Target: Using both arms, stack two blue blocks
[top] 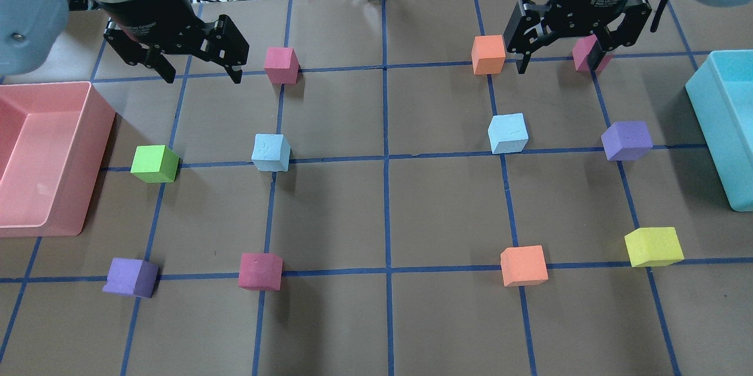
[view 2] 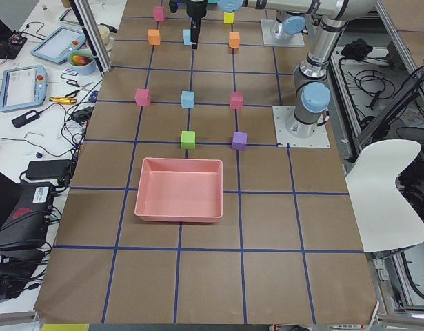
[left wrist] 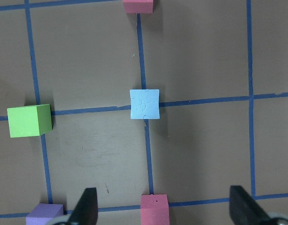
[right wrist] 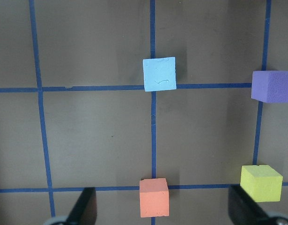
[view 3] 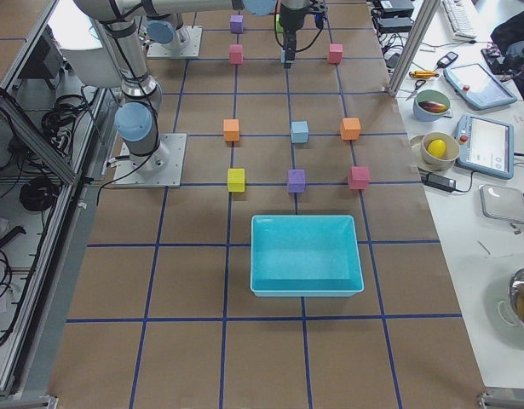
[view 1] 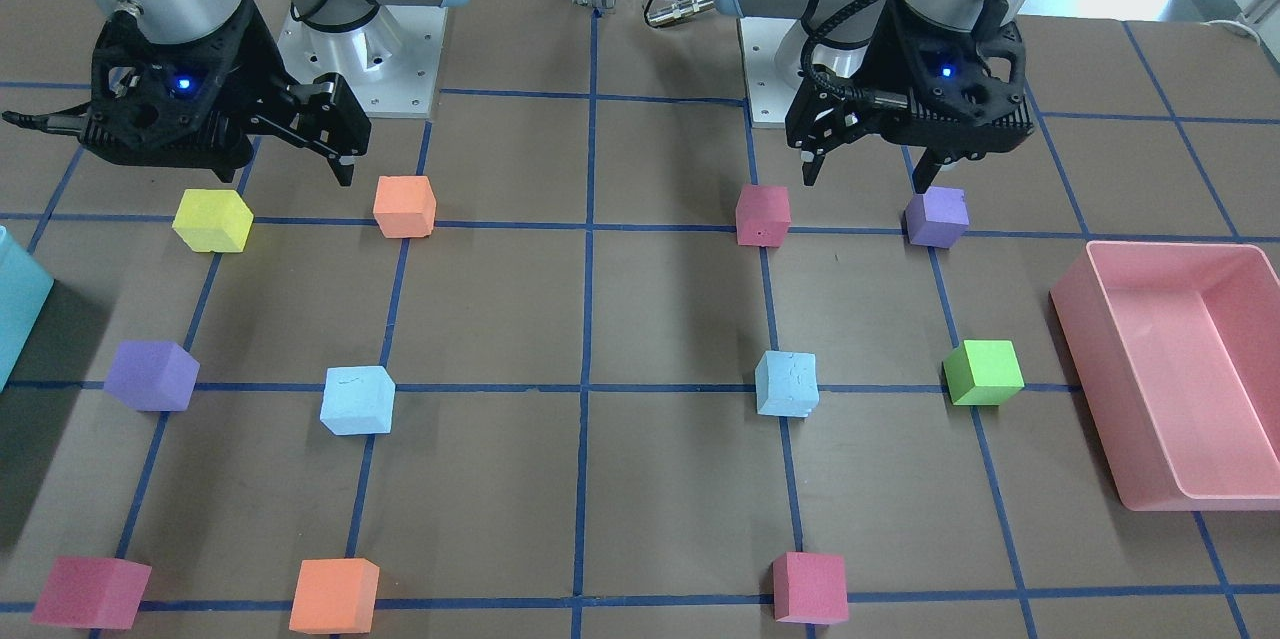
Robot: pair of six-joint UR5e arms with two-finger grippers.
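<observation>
**Front-facing view:** the left hand [view 1: 868,177] and the right hand [view 1: 295,159] hang above the counter [view 1: 640,319], each spread wide and holding nothing.

**Overhead view:** the left blue block [top: 271,152] and the right blue block [top: 507,133] rest well apart on the counter, one on either side of the centre line. Each sits on a crossing of the blue tape lines [top: 387,217].

**Wrist views:** each block lies ahead of its own hand's parted fingertips, clear of them.

sky-blue blocks [top: 271,152]; brown table [top: 447,317], blue grid
</observation>
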